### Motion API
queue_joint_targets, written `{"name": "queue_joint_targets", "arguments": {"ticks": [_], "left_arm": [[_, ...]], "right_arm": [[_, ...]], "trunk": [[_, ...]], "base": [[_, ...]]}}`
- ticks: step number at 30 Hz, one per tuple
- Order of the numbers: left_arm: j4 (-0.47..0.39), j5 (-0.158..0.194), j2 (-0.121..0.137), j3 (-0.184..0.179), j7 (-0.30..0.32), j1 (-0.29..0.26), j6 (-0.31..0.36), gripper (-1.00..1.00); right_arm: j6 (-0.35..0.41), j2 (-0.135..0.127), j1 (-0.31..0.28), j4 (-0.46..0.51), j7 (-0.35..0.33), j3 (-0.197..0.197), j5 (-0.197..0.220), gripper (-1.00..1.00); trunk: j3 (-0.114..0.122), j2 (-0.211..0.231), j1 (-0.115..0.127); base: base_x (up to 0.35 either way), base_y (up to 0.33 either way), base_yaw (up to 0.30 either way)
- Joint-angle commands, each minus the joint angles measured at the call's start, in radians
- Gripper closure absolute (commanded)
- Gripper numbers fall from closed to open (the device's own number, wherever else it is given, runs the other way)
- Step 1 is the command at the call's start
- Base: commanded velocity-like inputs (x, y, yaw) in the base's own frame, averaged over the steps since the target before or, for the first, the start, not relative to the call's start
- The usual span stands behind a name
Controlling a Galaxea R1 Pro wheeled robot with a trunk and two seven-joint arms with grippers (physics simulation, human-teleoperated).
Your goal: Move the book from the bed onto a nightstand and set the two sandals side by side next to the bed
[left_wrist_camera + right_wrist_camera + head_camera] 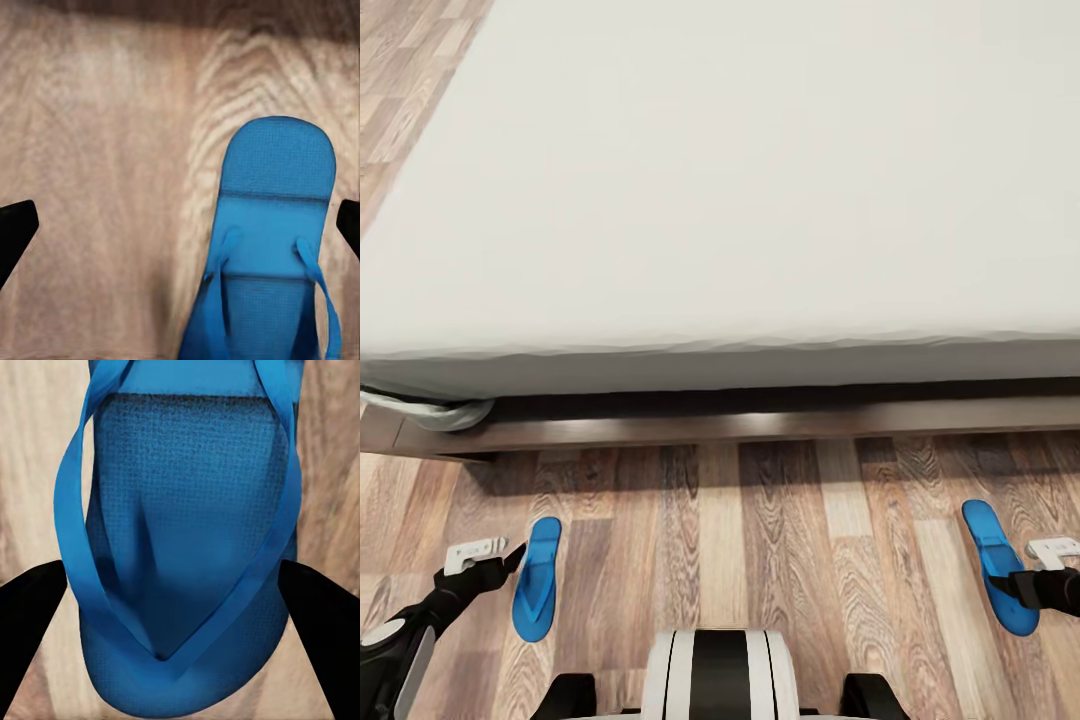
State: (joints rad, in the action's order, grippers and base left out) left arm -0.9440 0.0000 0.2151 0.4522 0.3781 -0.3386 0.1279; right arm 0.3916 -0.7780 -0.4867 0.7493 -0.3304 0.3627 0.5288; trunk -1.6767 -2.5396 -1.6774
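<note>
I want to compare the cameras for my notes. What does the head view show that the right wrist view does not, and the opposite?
Head view alone: the bed with its wooden base, the left sandal on the floor, the left gripper. Right wrist view alone: the thong straps close up, and the sole's texture between two dark fingers. Both: the right sandal and wood planks.

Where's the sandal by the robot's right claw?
The right sandal is at the head view's lower right, in front of the bed, held in the right claw.
</note>
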Motion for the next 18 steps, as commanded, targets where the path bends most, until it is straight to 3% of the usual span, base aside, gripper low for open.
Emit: {"name": "queue_joint_targets", "arguments": {"ticks": [1, 8, 18], "left_arm": [[0.000, 0.000, 0.000, 0.003, 0.007, 0.000, 0.007, -1.00], [0.002, 0.000, 0.000, 0.003, 0.007, 0.000, 0.007, -1.00], [0.002, 0.000, 0.000, 0.003, 0.007, 0.000, 0.007, -1.00]], "right_arm": [[0.004, -0.001, -0.001, 0.001, 0.001, 0.004, 0.007, 1.00], [0.004, -0.001, -0.001, 0.001, 0.001, 0.004, 0.007, 1.00], [0.004, -0.001, -0.001, 0.001, 0.001, 0.004, 0.007, 1.00]], "trunk": [[-0.001, 0.000, 0.000], [-0.001, 0.000, 0.000], [-0.001, 0.000, 0.000]], "base": [[-0.148, 0.225, 0.000], [-0.136, 0.240, 0.000], [-0.010, 0.270, 0.000]]}}
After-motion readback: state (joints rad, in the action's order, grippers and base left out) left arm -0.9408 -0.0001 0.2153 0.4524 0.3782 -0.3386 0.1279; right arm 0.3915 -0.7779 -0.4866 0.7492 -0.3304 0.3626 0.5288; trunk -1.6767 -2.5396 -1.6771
